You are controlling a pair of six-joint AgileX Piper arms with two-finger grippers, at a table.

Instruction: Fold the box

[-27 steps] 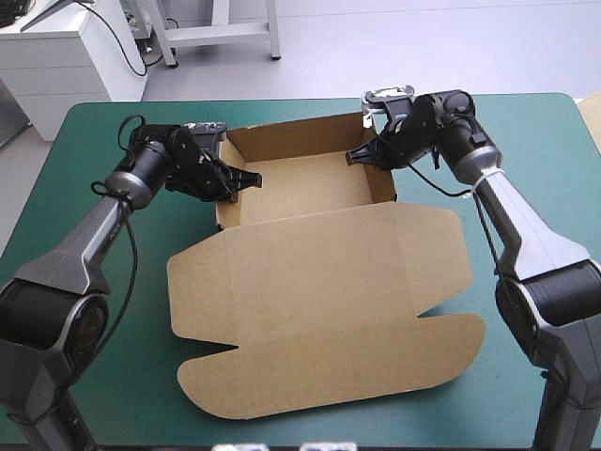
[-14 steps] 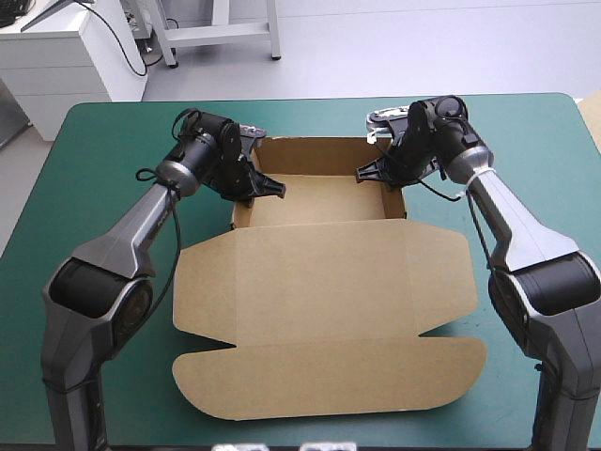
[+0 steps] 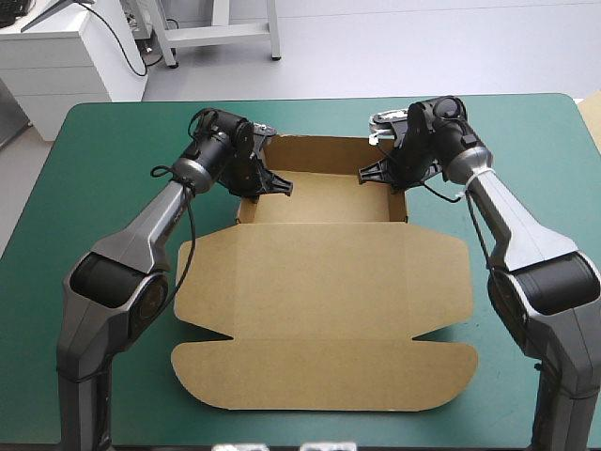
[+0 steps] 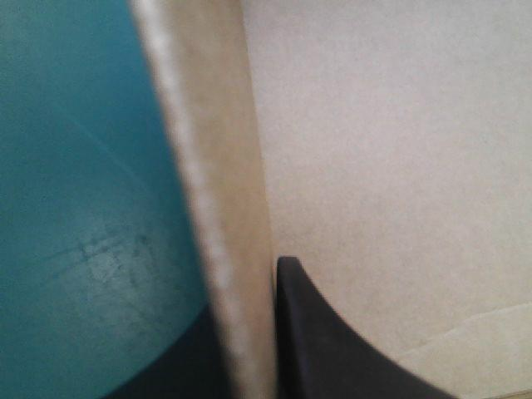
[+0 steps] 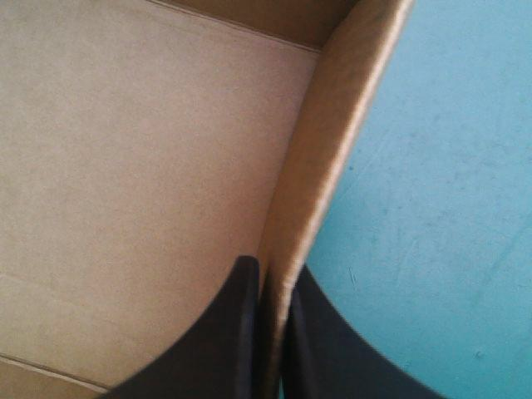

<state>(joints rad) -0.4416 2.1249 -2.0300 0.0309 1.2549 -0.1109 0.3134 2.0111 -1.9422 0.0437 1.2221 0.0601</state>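
**Both grippers pinch the side walls of a half-built brown box.**

The box [image 3: 324,376] sits mid-table on the teal-green cover [image 3: 94,169]. Its tray [image 3: 324,195] lies toward 12 o'clock, and its lid [image 3: 319,272] lies flat toward 6 o'clock. The left gripper [image 3: 280,185] is all but closed over the tray's 9 o'clock wall, one black finger inside and one outside. The right gripper [image 3: 366,173] clamps the 3 o'clock wall the same way. The tray holds nothing I can see. The board looks light and stiff, yet easily creased and apt to spring at its scored lines. I'd say the wall tops near the corners are the soundest hold.
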